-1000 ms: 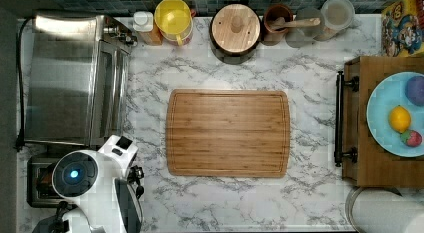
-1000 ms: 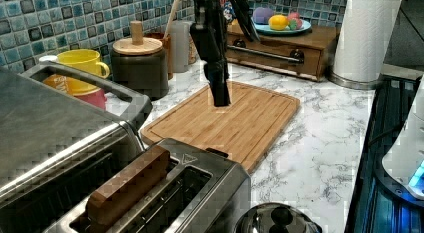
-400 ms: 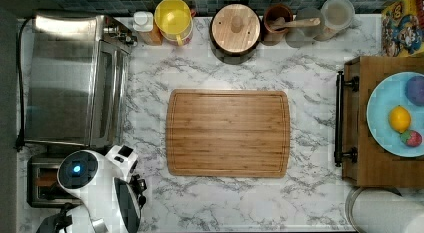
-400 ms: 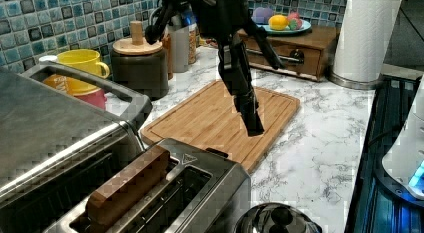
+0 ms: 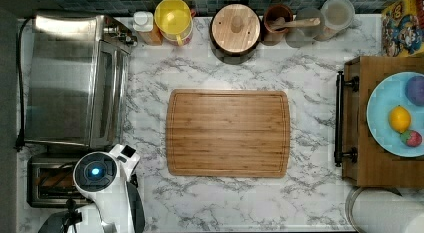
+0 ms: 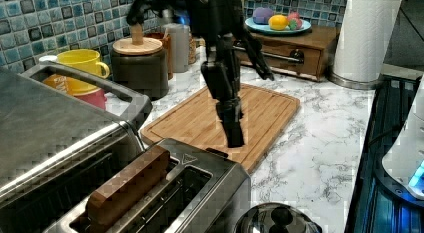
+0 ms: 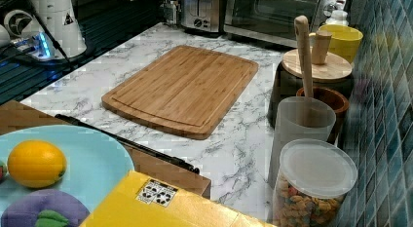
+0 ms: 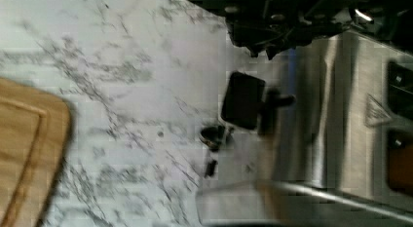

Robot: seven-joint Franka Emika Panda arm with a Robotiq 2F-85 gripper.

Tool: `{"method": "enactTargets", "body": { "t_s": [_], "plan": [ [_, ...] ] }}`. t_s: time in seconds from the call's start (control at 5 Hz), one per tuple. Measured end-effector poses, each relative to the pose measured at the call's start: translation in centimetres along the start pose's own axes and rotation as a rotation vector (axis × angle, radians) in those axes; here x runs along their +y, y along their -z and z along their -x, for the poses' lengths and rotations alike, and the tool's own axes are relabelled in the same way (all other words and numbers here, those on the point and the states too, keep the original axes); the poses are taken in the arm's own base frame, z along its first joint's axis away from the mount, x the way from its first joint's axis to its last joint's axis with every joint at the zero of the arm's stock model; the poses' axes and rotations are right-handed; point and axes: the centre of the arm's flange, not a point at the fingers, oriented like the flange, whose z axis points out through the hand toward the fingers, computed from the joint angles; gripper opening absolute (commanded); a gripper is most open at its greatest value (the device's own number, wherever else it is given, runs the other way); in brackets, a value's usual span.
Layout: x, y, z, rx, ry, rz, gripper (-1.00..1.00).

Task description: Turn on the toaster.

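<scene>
Toaster (image 6: 165,193) is sitting nearest in the left view, at the surface's (image 5: 310,203) edge beside the toaster oven (image 5: 75,78), a slice of bread (image 6: 127,185) standing proud in one slot. Its black lever (image 8: 243,100) is showing up, unpressed, in the wrist view. Jaws (image 6: 235,138) are hanging just past the lever end, short of the cutting board's (image 6: 265,113) near edge, holding nothing; how far open they are, cannot tell. Risk, as judged: descending off-line, the tip is missing the narrow lever, sliding off, or striking steel and shoving the toaster. Farther back, mug (image 6: 82,60) and canister (image 6: 140,63) are standing clear.
</scene>
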Motion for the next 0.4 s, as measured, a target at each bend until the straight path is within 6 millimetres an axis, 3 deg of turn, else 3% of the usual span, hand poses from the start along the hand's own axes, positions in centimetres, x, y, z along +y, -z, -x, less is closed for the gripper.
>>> {"method": "enactTargets", "body": {
  "t_s": [0.4],
  "plan": [
    [-0.41, 0.11, -0.36, 0.047, 0.022, 0.023, -1.0]
  ]
}}
